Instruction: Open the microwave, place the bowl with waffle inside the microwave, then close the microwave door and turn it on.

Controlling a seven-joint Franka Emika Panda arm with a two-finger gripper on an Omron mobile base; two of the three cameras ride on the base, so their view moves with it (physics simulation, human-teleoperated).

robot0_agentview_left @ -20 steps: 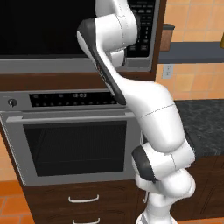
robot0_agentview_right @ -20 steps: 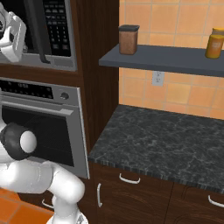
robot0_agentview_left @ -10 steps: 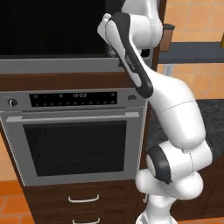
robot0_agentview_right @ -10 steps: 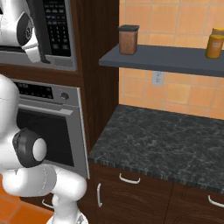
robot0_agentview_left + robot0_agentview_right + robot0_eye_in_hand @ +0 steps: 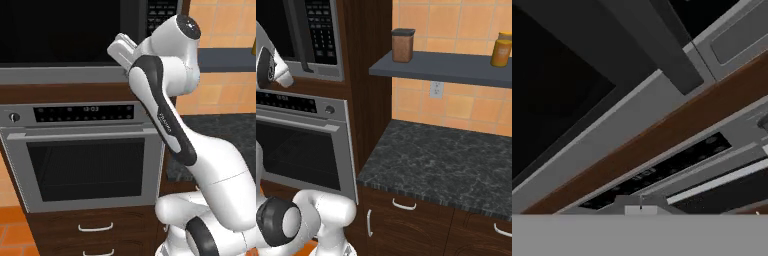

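I have the jaws shut on nothing, raised close in front of the microwave door (image 5: 60,32), which fills the upper left of the left base view and looks closed. Its dark handle (image 5: 662,45) runs as a long bar toward the top of the hand view, just above and ahead of the jaws. The keypad (image 5: 322,32) markings are too small to read.

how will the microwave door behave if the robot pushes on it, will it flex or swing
The microwave door looks like a wide glass panel in a silver frame, so it is probably stiff, not flexing. It sits flush and shut, so a push likely moves nothing. Its vertical handle stands at the keypad side, which suggests it swings about the far edge when pulled. The glass may be slippery.
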